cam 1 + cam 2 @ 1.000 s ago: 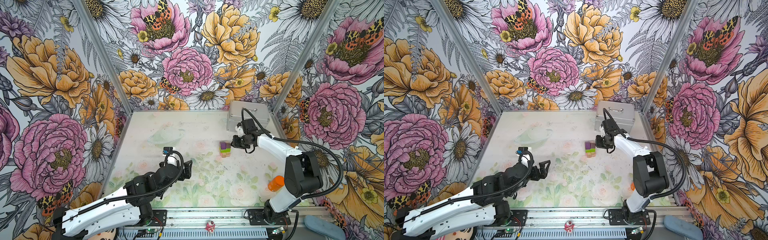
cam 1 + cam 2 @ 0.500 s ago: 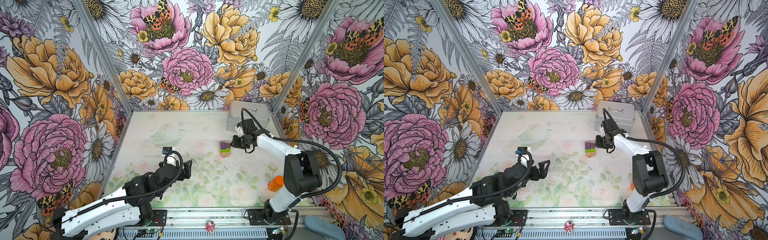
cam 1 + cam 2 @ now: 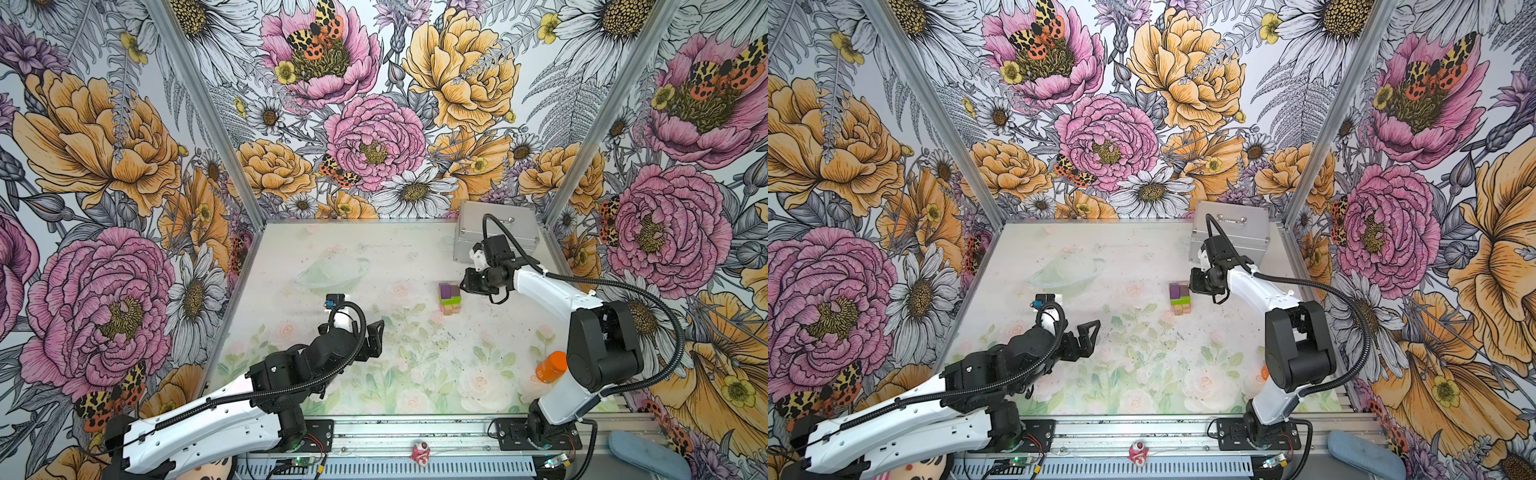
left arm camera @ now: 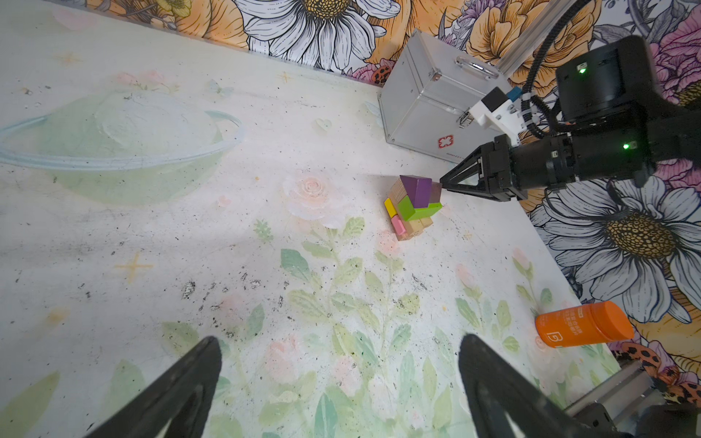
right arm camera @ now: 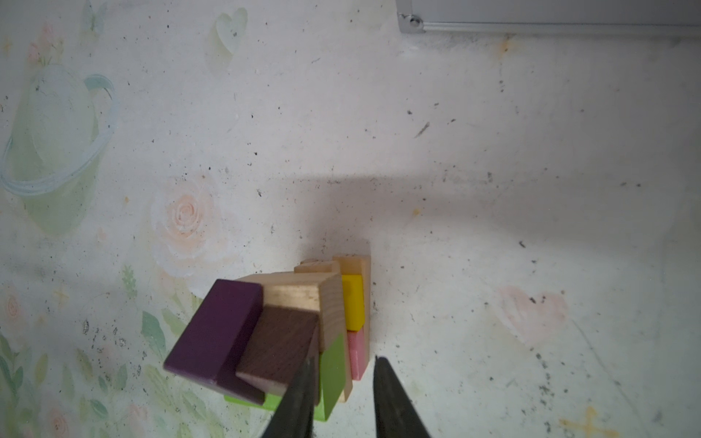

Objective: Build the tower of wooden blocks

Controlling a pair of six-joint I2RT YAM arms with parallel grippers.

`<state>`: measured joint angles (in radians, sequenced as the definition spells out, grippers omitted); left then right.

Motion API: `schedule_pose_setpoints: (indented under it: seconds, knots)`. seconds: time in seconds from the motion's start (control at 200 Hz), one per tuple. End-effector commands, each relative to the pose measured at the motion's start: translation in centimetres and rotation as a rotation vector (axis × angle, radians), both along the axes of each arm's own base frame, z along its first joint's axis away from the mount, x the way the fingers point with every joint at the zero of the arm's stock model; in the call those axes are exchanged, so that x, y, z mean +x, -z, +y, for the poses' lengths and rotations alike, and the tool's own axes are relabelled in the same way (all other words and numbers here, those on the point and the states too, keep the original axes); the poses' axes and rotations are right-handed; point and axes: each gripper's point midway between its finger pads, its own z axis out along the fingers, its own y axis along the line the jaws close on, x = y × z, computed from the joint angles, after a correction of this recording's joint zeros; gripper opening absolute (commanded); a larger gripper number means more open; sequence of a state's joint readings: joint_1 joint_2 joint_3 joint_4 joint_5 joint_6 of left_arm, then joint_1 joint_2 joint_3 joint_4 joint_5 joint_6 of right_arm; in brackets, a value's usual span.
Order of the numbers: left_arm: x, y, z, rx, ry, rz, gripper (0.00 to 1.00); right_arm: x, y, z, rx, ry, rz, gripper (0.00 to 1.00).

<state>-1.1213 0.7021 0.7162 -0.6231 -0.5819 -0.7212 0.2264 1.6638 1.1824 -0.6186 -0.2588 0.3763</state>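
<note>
The wood block tower stands right of the table's middle, a low stack in crossed layers. Its top layer holds a purple block, a dark-brown block and a tan one. Lime-green, yellow and pink blocks lie lower. My right gripper sits at the tower's right side at top height, jaws a little apart. One finger touches the brown block's end and nothing is between them. My left gripper hovers wide open and empty, left of and nearer than the tower.
A silver metal case stands in the back right corner, just behind the right gripper. An orange bottle lies on its side at the front right, beside the right arm's base.
</note>
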Motion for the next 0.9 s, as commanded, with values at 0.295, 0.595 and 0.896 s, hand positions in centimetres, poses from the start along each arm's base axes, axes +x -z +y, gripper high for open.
schedule_pose_setpoints:
  seconds: [0.295,0.595,0.896]
  knots:
    - [0.8,-0.5,0.2,0.014,-0.006,-0.021,0.99,0.7,-4.8,-3.0,-0.086,0.074,-0.127,0.55]
    - [3.9,1.2,3.6,0.09,-0.113,-0.028,0.99,-2.2,-8.8,-7.8,-0.174,0.228,-0.229,1.0]
    - [6.4,0.3,12.3,0.301,-0.461,-0.19,0.99,-5.9,-7.8,-15.1,-0.339,0.46,-0.272,1.0]
